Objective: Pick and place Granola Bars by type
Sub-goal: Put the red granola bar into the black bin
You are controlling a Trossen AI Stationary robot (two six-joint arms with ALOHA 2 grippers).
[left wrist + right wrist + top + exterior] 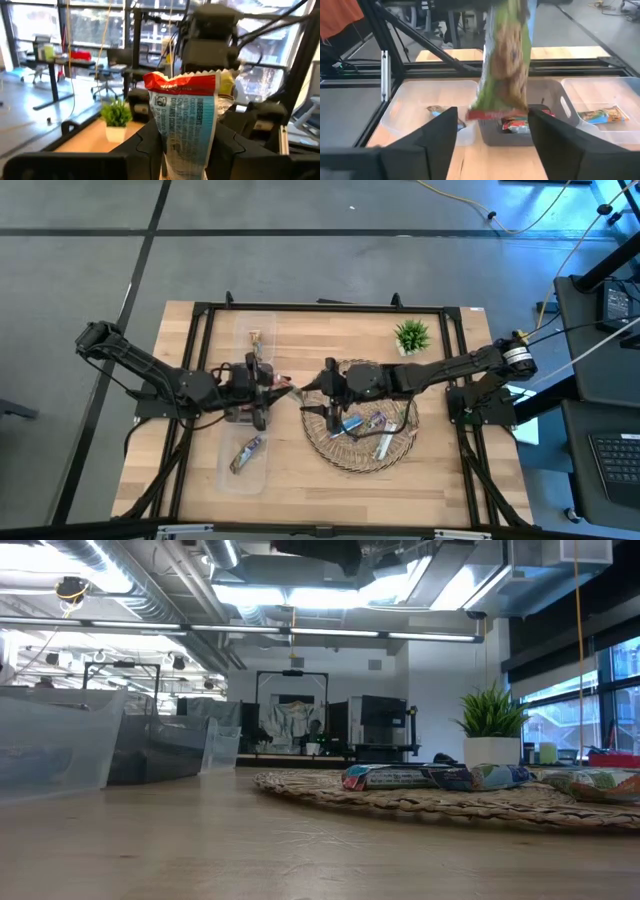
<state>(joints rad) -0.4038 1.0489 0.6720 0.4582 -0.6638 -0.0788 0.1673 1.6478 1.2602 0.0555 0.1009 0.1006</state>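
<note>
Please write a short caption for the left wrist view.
Left gripper holds a red-topped granola bar upright, facing the right gripper.

**Open-plan robotics lab**

A wooden tabletop (300, 480) inside a black metal frame (200, 315) stands on a smooth grey floor. Overhead run exposed ducts (130, 560) and strip lights (300, 632). Beyond are office desks (55, 62), rolling chairs (102, 80), tall windows (105, 25), and yellow cables (560, 240) across the floor.

Woven mat (400, 448) right of clear bins (262, 330), bars (352, 423) on mat; plant (411, 336) behind mat
</note>
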